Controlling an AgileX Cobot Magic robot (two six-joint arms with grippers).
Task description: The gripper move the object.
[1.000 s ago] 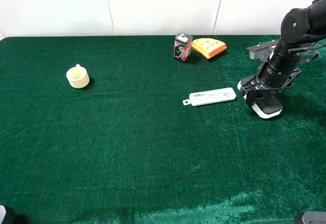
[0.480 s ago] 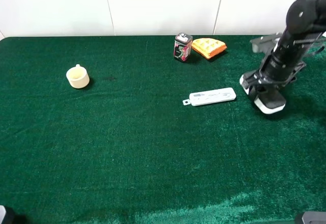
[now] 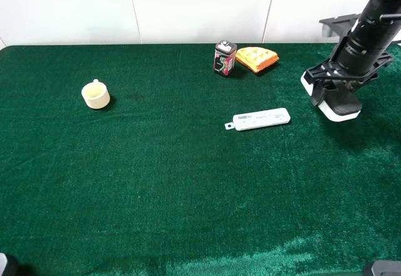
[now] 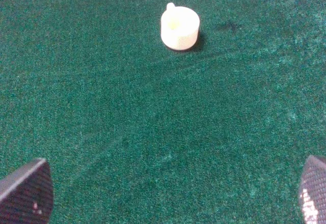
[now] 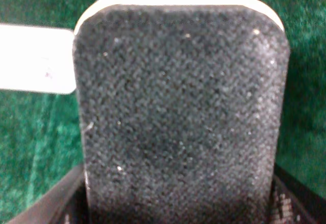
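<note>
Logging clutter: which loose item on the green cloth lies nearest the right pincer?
The slim white stick, lying flat near the right pincer; tin, orange pad and cup sit farther.

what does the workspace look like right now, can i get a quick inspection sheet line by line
surface: green cloth covers the table, flat.
job's things: eraser at far right, clamped in the right gripper, black felt side up.
clutter: cream cup at left; white stick lying flat left of the eraser; small dark tin and orange waffle side by side at the back.
grippers: right gripper shut on the eraser; left gripper open and empty, facing the cup.
cables: nothing seen.
surroundings: white wall behind the table.
</note>
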